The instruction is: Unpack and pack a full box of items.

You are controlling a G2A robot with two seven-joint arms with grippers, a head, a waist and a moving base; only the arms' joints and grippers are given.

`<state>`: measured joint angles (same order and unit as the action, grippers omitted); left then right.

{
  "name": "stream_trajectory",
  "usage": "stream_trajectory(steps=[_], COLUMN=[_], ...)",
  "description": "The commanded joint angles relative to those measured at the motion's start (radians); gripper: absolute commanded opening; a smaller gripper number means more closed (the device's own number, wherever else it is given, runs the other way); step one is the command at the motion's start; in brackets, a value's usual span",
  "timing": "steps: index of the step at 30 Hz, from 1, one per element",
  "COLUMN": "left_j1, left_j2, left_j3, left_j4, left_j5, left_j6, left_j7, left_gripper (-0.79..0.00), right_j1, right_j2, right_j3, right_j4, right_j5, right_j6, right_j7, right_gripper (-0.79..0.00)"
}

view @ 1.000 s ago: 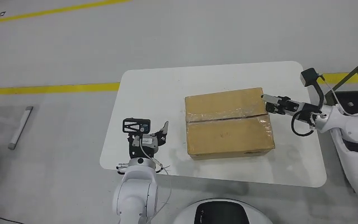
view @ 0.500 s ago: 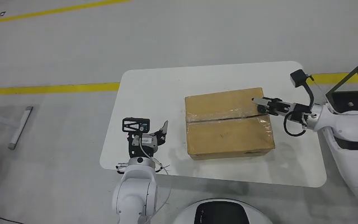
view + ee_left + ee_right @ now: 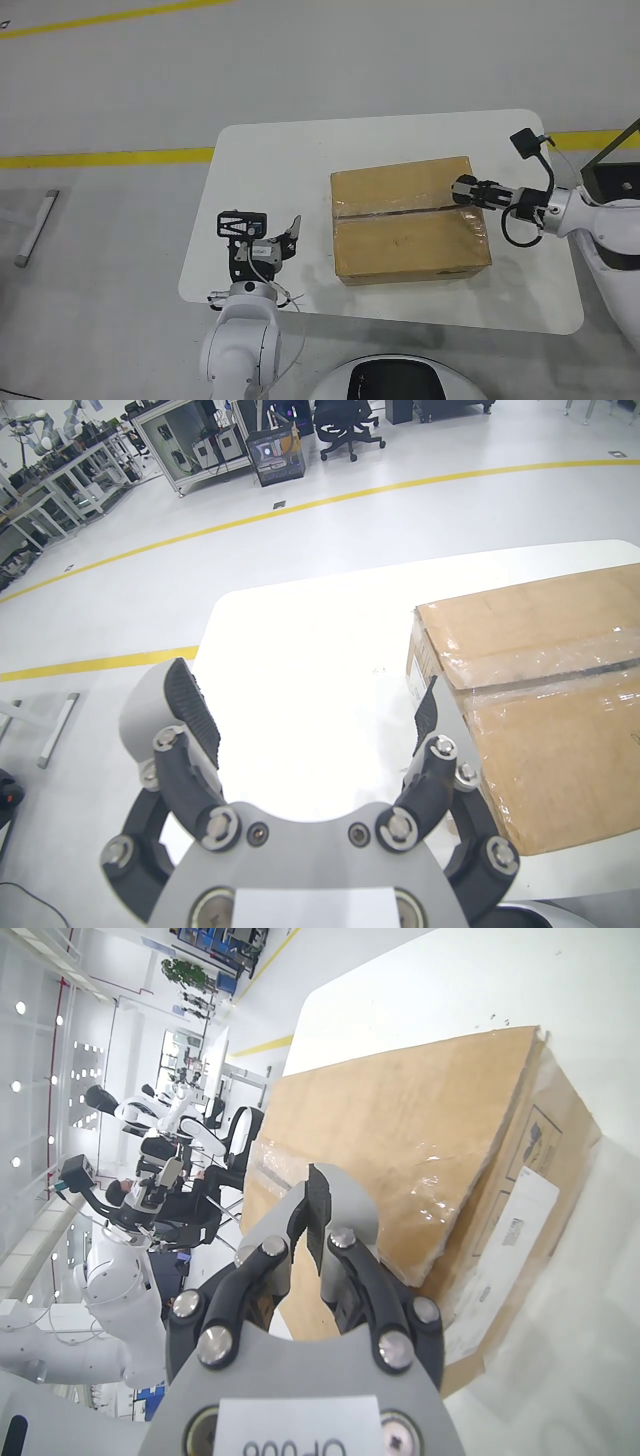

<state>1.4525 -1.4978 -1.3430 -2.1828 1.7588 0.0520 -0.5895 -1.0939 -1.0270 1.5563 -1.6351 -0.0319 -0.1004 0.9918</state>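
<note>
Cardboard box (image 3: 410, 218) sits closed on the white table (image 3: 270, 170), right of centre. Clear tape (image 3: 400, 210) runs left to right along the top seam.

My right gripper (image 3: 462, 190) is over the right end of the box top, just beside the seam. Its fingers are pinched together with nothing in them. My left gripper (image 3: 305, 695) is spread wide and empty, above the table just left of the box at the near side.

Handling guess:
- A full box is probably heavy and far too wide for my jaws, so no lifting it.
- The corrugated walls look stiff and the flaps should bend.
- The tape film looks slick and wrinkled.
- Best hold is the flap edge at the right end, where the cardboard looks slightly ragged, or the tape end there.
- The tabletop looks smooth, so brace the left wall or the box may slide.
</note>
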Motion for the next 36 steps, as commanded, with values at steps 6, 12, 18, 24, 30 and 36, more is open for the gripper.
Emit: stream_trajectory(steps=[6,12,18,24,30,36], left_j1=[-0.044,-0.094,-0.111,-0.11,-0.108,-0.108], left_j2=[-0.003,-0.008,-0.011,-0.011,-0.011,-0.011], left_j3=[0.045,0.106,0.154,0.161,0.161,0.161], left_j4=[0.021,0.057,0.072,0.069,0.064,0.064], left_j5=[-0.011,-0.005,0.005,0.014,0.017,0.017], left_j6=[-0.003,-0.007,-0.012,-0.014,-0.01,-0.01], left_j7=[0.012,0.016,0.016,0.006,0.001,0.001], left_gripper=[-0.517,-0.785,-0.736,0.0,0.0,0.0], right_j1=[-0.05,-0.084,-0.1,-0.091,-0.03,0.067], right_j2=[0.012,0.019,0.022,0.031,0.038,0.04], right_j3=[0.036,0.051,0.077,0.107,0.087,0.003], right_j4=[-0.076,-0.117,-0.134,-0.098,-0.034,0.023], right_j5=[-0.043,-0.067,-0.017,-0.017,-0.049,-0.082], right_j6=[0.006,0.009,0.01,0.015,0.013,-0.006], right_j7=[-0.006,-0.033,-0.051,-0.047,-0.013,0.043], right_gripper=[-0.785,-0.785,-0.785,-0.705,-0.431,-0.44])
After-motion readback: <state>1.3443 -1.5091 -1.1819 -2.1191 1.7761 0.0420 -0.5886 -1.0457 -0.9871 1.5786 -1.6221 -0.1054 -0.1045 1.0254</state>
